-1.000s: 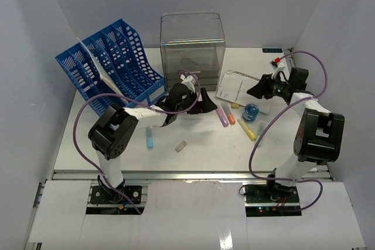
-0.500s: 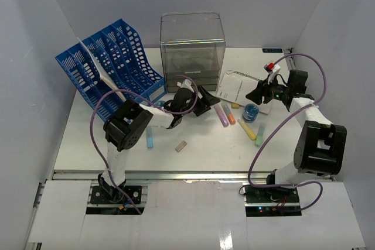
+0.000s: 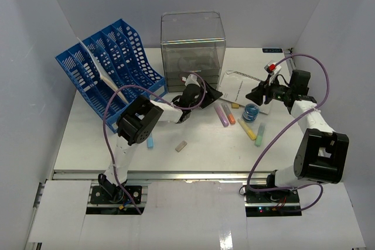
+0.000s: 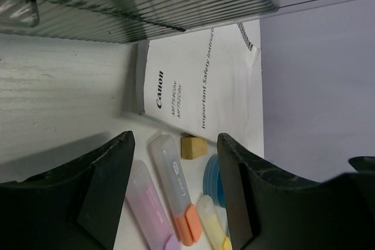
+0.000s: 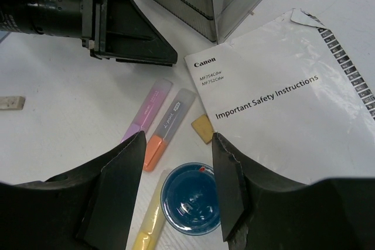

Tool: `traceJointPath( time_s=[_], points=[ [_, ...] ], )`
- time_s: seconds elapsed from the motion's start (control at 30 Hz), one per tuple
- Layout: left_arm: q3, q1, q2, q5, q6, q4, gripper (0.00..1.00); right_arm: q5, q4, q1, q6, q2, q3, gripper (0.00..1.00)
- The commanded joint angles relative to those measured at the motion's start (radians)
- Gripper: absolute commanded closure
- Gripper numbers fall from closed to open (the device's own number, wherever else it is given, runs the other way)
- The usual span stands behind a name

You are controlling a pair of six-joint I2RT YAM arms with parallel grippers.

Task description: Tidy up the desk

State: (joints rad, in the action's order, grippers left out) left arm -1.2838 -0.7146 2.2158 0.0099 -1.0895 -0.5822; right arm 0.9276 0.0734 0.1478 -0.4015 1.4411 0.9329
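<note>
Overhead, the white desk (image 3: 211, 144) spreads out behind its front metal rail, beneath both arms; the left gripper (image 3: 208, 95) hangs low over it just in front of the clear drawer box (image 3: 193, 45), fingers spread and empty; its wrist view shows an orange highlighter (image 4: 176, 185) and a purple highlighter (image 4: 146, 203) lying on the desk between them; the right gripper (image 3: 255, 93), likewise parted and holding nothing, hovers above the desk's right side, over the Canon safety booklet (image 5: 275, 109), a small tan eraser (image 5: 203, 128) and a round blue container (image 5: 190, 200).
</note>
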Motion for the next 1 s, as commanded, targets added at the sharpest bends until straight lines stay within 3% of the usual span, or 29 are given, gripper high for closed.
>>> traceJointPath(
  time_s=[0.0,0.63,0.97],
  points=[
    [-0.062,0.004,0.029,-0.037,0.017,0.013,0.34,0.039,-0.007,0.012,-0.01,-0.046,-0.012,0.45],
    [-0.114,-0.052,0.125,-0.186,-0.113,-0.045,0.54,0.059,-0.009,0.015,0.033,-0.174,-0.05,0.45],
    [-0.115,-0.053,0.144,-0.189,-0.134,-0.047,0.62,0.068,-0.004,0.017,0.034,-0.209,-0.069,0.45]
  ],
)
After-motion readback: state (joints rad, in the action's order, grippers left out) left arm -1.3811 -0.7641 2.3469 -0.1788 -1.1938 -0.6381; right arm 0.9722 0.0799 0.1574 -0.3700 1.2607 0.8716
